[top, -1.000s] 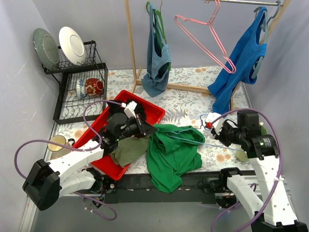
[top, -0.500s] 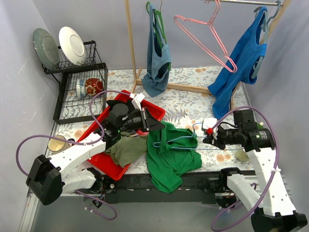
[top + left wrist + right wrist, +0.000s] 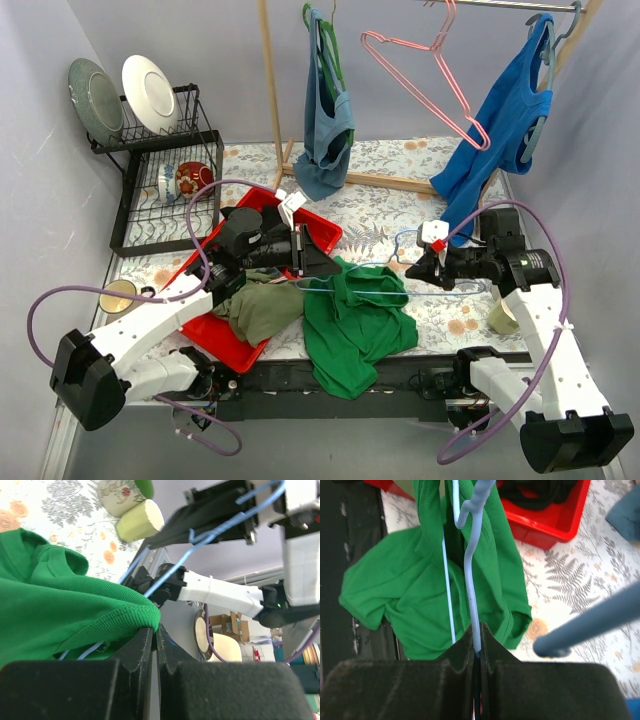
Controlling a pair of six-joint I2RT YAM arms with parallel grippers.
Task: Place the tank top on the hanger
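The left arm stretches over the tray (image 3: 322, 232), left claw (image 3: 318, 262) pinching the hem of the tank top (image 3: 355, 325), which spills onto the tabletop (image 3: 390, 215). The right arm bends inward, right claw (image 3: 418, 268) clamped on the hanger (image 3: 471, 595).

Swung the right gripper (image 3: 418, 266) leftward, toward the table's middle, still pinched on the hanger (image 3: 471, 587). Lifted the hanger off its flat, slanted lie and, seemingly, threaded it deeper into the tank top (image 3: 355, 330). Pushed the left gripper (image 3: 322, 262) rightward with the top's edge clamped, drawing the fabric's right side leftward. Bared more of the pale cup (image 3: 503, 316) beside the right arm.
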